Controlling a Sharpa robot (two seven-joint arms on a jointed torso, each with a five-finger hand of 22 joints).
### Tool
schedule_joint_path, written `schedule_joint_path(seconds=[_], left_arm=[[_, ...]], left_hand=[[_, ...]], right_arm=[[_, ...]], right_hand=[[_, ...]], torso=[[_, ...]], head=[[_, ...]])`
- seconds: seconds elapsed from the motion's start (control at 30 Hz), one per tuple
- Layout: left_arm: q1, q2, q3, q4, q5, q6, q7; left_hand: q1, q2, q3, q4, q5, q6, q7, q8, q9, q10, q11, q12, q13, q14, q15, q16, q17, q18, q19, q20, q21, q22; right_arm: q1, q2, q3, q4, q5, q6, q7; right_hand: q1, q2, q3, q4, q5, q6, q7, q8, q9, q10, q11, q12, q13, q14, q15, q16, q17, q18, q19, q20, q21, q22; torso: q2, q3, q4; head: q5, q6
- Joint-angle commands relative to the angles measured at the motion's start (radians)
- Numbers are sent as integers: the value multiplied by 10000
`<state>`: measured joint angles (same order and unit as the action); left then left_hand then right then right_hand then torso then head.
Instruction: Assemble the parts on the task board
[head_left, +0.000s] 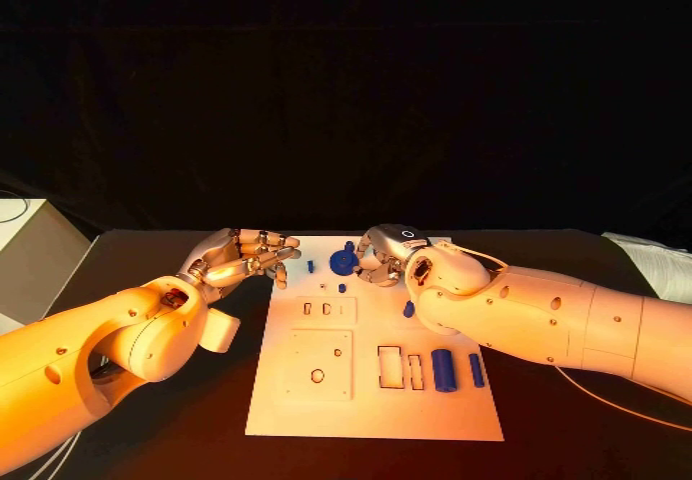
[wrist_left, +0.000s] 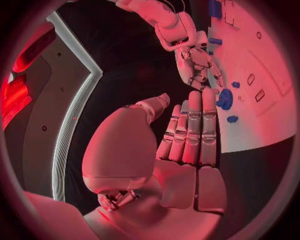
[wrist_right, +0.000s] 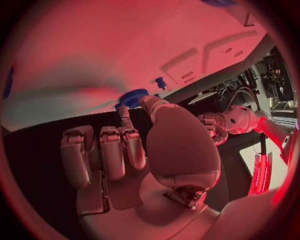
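Observation:
The white task board (head_left: 375, 405) lies in the middle of the table. A blue round part (head_left: 343, 262) stands at its far end. My right hand (head_left: 387, 256) is at this part; in the right wrist view its thumb and one finger (wrist_right: 125, 114) close on the rim of the blue round part (wrist_right: 133, 97). My left hand (head_left: 240, 258) hovers at the board's far left corner with fingers (wrist_left: 194, 125) straight side by side, holding nothing. Its fingertips end just short of the blue round part (wrist_left: 225, 99). The right hand (wrist_left: 199, 62) also shows there.
Small blue parts (head_left: 310, 267) (head_left: 342, 288) (head_left: 408, 309) sit on the board's far half. Two blue cylinders (head_left: 443, 370) (head_left: 476, 370) lie at its near right beside rectangular slots (head_left: 389, 366). A pale box (head_left: 32, 255) stands off the table's left edge.

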<state>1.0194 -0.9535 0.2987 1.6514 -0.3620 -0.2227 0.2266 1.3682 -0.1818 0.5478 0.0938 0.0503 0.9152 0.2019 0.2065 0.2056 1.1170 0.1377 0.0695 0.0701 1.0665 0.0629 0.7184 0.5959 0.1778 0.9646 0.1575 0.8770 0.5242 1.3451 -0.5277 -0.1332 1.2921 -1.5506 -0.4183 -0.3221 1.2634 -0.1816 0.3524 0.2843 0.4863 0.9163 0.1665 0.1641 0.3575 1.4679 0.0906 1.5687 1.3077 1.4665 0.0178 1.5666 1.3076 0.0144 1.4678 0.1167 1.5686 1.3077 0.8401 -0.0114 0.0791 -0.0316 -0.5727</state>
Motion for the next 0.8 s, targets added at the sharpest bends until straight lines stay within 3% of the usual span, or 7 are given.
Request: schedule_joint_path(seconds=[0.03,0.17,0.27,0.4,0.53,0.67,0.8], left_arm=[[6,16,7,11,-110,169,38],[6,4,7,10,-110,166,48],[6,0,7,-3,-105,170,63],[5,2,7,-45,-55,179,89],[2,27,6,-124,51,188,116],[-3,83,5,-192,106,209,137],[-10,113,5,-210,124,222,158]], left_hand=[[-24,-30,56,16,19,-77,6,-36,13,-47,9,-42,9,-88,16,39,16,56,-77,-2,32,15],[-24,-30,56,16,19,-77,6,-36,13,-47,9,-42,9,-88,16,39,16,56,-77,-2,32,15],[-20,-40,59,8,18,-85,8,-40,14,-55,13,-44,8,-100,20,41,17,56,-90,-1,49,25],[-23,-43,58,8,18,-86,7,-40,15,-56,13,-43,8,-104,21,42,17,55,-94,0,53,28],[-23,-43,58,8,18,-86,7,-40,15,-56,13,-43,8,-104,21,42,17,55,-94,0,53,28],[-30,-48,55,10,17,-85,6,-39,16,-51,13,-39,10,-109,24,42,18,54,-101,1,59,32],[-31,-48,56,10,17,-84,6,-39,17,-49,13,-38,10,-110,24,43,18,54,-102,2,60,32]], right_arm=[[-7,-131,1,145,-17,-440,215],[2,-441,15,436,-38,-788,263],[45,-821,47,729,226,-1090,563],[152,-1382,90,1014,1244,-1225,1522],[281,-2150,128,1194,2797,-1018,2849],[353,-2920,159,1177,3809,-561,3901],[374,-3460,171,1042,3940,-143,4268]], right_hand=[[-54,-42,74,-30,61,41,-21,15,-1,1029,-78,21,2631,1043,-81,42,2632,-144,1030,-35,22,2631],[63,-148,222,-134,59,61,-27,4,-3,1029,-89,21,2631,1043,-94,42,2632,-144,1030,-50,22,2631],[228,-338,392,-298,-263,74,-19,-25,-9,1029,-82,21,2631,1043,-99,42,2632,-144,1030,-58,22,2631],[590,-479,570,-592,-1305,52,19,-80,-15,980,-46,-19,2584,1043,-86,42,2632,-144,1030,-48,22,2631],[917,-612,589,-856,-1853,32,37,-109,-15,886,-30,-96,2497,1043,-76,42,2632,-144,1030,-39,22,2631],[1039,-804,415,-983,-1911,-19,49,-143,-21,802,-16,-164,2420,1043,-57,42,2632,-144,1030,-22,22,2631],[1168,-880,255,-1070,-1856,-75,54,-178,-27,766,-13,-192,2389,1043,-47,42,2632,-144,1030,-11,22,2631]], torso=[[2,-12,5],[-8,-9,-28],[-20,-9,-36],[-50,6,-73],[-108,27,-142],[-146,71,-205],[-149,122,-248]], head=[[1,4],[9,16],[-14,37],[-67,66],[-96,96],[-230,135],[-229,138]])
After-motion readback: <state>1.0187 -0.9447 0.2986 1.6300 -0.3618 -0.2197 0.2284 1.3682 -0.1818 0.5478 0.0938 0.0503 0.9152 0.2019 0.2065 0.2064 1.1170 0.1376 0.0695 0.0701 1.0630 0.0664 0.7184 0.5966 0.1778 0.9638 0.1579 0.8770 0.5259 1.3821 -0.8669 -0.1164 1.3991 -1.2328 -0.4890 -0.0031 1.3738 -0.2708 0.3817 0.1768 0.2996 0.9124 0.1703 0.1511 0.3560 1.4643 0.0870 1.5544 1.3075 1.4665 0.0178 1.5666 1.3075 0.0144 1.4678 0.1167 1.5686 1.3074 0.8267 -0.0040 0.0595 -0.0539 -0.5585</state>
